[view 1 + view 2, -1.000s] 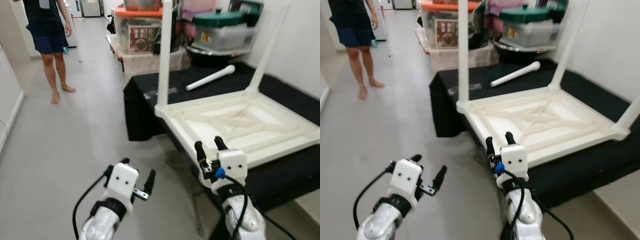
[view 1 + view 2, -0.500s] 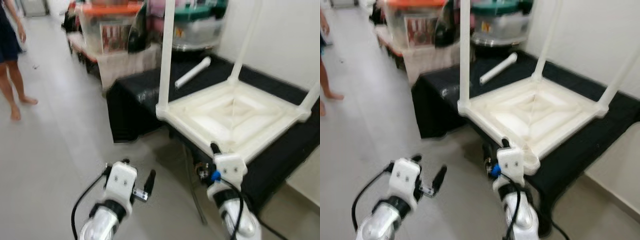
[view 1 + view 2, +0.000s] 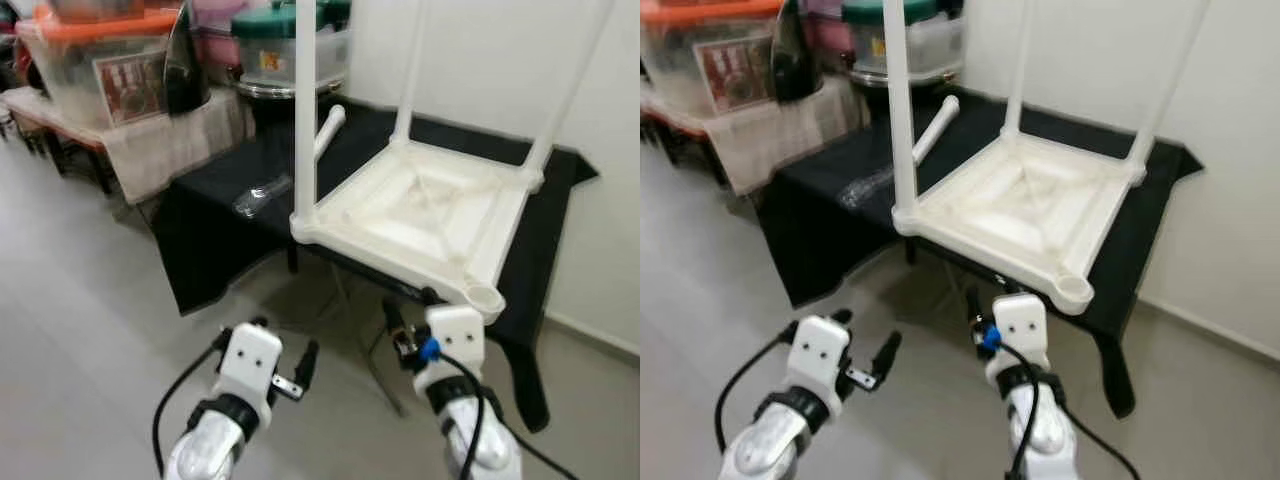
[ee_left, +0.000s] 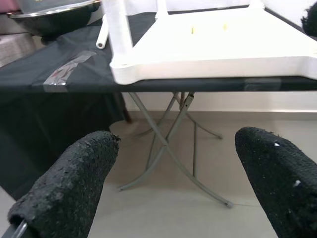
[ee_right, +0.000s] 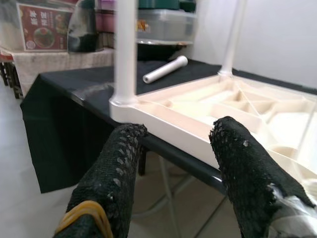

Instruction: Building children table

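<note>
spread black fingers (image 5: pixel 114 183) frame the upturned white table (image 5: pixel 223 114); loose leg (image 5: pixel 165 69) lies behind

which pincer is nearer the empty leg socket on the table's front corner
Right. The right pincer sits just below and beside the empty socket, near the upturned white table. The left pincer hangs over the floor, farther off.

The three fitted legs of the upturned children table (image 3: pixel 420 215) run out past the picture's upper edge. Behind it, the storage boxes (image 3: pixel 100 60) are cropped at their tops. The small clear wrapper (image 3: pixel 262 195) on the counter (image 3: pixel 215 215) beside it is too blurred to identify.
</note>
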